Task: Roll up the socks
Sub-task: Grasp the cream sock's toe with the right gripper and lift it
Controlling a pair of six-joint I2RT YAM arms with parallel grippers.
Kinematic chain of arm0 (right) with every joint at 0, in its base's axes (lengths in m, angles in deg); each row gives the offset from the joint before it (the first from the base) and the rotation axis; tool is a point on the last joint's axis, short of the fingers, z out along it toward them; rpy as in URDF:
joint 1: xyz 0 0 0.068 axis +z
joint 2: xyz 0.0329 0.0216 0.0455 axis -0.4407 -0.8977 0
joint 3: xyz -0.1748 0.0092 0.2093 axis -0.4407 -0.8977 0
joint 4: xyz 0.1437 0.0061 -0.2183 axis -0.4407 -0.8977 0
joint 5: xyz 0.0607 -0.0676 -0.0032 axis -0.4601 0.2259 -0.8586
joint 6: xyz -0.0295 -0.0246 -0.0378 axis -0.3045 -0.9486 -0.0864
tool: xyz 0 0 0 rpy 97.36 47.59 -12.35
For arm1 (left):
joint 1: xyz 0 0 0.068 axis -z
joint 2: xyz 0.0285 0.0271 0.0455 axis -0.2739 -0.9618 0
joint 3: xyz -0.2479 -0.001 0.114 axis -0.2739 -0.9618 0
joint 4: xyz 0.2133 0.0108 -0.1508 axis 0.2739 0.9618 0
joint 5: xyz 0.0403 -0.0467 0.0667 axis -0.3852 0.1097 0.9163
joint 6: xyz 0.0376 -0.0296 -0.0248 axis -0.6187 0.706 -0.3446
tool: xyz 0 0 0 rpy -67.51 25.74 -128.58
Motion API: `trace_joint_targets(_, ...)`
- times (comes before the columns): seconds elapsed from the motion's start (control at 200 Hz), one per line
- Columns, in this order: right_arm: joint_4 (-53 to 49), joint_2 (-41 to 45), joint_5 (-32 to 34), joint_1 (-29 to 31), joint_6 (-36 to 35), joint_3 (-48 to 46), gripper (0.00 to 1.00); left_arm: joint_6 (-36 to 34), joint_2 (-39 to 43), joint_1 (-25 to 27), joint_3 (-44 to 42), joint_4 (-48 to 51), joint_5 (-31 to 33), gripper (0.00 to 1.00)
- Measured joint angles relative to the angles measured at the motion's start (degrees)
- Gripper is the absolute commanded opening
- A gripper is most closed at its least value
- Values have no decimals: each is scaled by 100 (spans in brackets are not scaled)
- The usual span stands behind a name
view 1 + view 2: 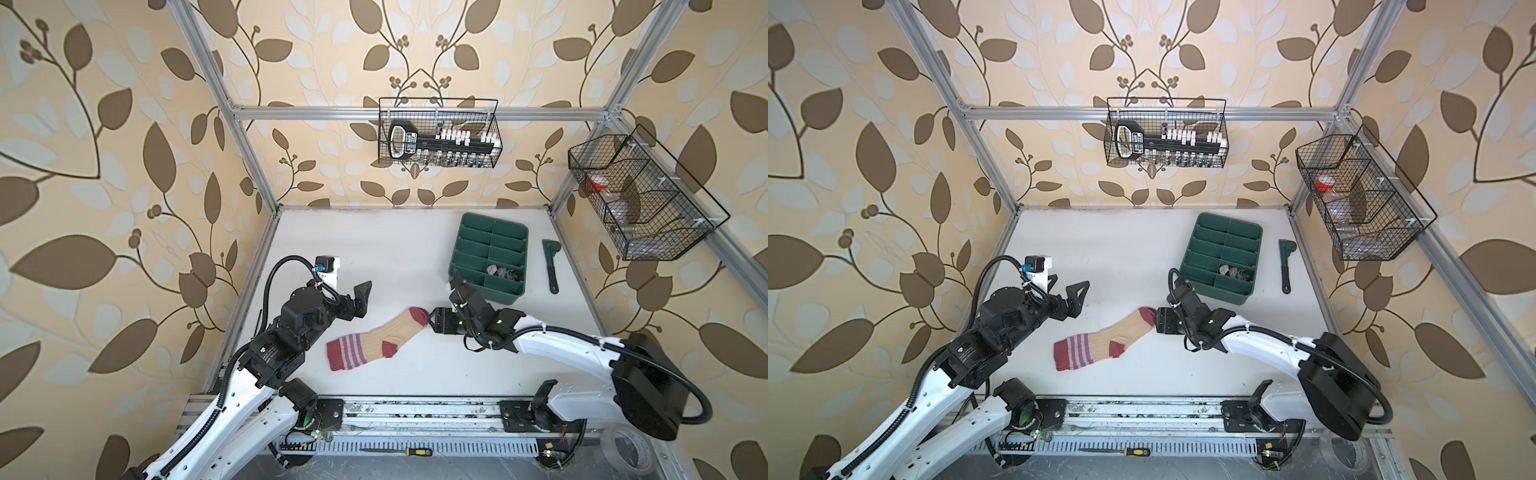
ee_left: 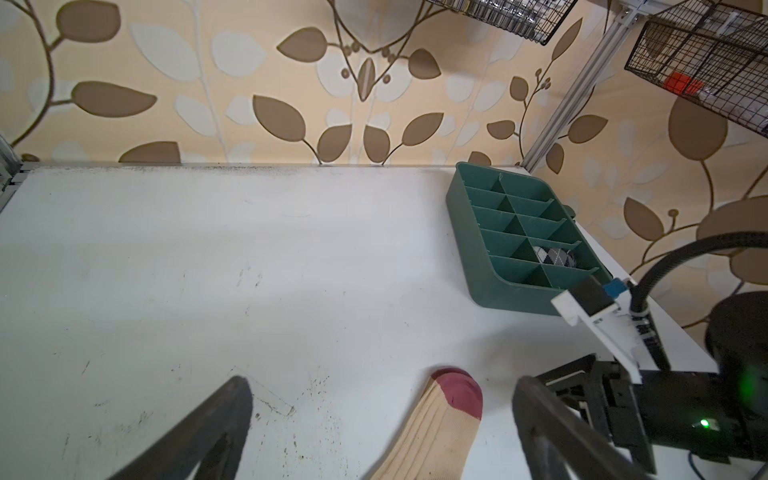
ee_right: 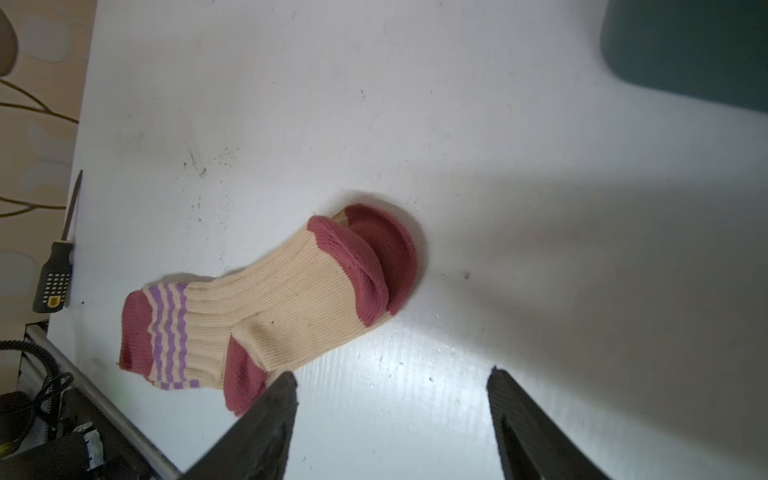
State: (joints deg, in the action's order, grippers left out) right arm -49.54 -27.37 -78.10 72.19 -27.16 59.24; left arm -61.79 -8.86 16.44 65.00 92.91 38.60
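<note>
Now I'm seeing the beige sock [image 1: 376, 343] lying flat on the table [image 1: 374, 257]. Its long axis is running diagonally from the striped cuff at the near left to the maroon toe [image 1: 419, 316] at the far right. The right end effector [image 1: 433, 321] is sitting low just beside that toe and pointing along the sock, its arm reaching in low from the right. I'm judging it the nearer arm for starting the roll. In the right wrist view its jaws are standing apart with nothing between them, and the toe looks partly turned over on itself. The left end effector [image 1: 360, 300] is hovering spread wide and empty, off the sock's far-left side. The black argyle sock [image 1: 500, 271] is sitting bundled inside the green tray [image 1: 486, 294].
</note>
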Motion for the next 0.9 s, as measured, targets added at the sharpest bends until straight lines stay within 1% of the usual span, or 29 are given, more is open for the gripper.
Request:
trace_joint_targets(0.065,210,-372,-52,87,83,0,63,-13,20,-2,-35,7,0,99)
trace_joint_targets(0.105,339,-586,-79,111,129,2,60,-24,24,0,-55,-9,2,99)
trace_joint_targets(0.19,608,-933,-98,120,175,125,58,-48,26,-2,-94,-7,2,99)
trace_joint_targets(0.255,767,-1174,-116,120,186,297,53,-74,24,0,-107,-4,2,99)
trace_joint_targets(0.285,820,-1287,-118,120,197,348,48,-85,24,0,-107,-7,2,99)
trace_joint_targets(0.305,883,-1353,-111,120,219,380,43,-87,24,0,-107,-7,2,99)
trace_joint_targets(0.425,992,-1705,-107,105,136,640,18,-107,9,0,-109,-13,4,99)
trace_joint_targets(0.44,999,-1749,-109,103,199,669,16,-109,2,0,-109,-15,4,99)
trace_joint_targets(0.535,1016,-1996,-85,55,63,887,5,-114,-31,0,-107,-15,13,99)
trace_joint_targets(0.62,817,-2166,-33,-28,-203,1185,1,-136,-79,0,-107,-9,20,99)
trace_joint_targets(0.705,354,-2356,48,-221,-634,1626,2,-201,-151,0,-107,37,52,99)
trace_joint_targets(0.785,-151,-2570,190,-514,-1126,2175,6,-271,-223,0,-103,98,109,99)
trace_joint_targets(0.81,-297,-2645,223,-612,-1276,2358,12,-282,-256,0,-90,138,122,99)
trace_joint_targets(0.845,-472,-2752,275,-761,-1484,2618,25,-291,-299,0,-63,203,138,99)
trace_joint_targets(0.9,-693,-2929,345,-1003,-1740,3012,53,-291,-354,0,-24,306,155,99)
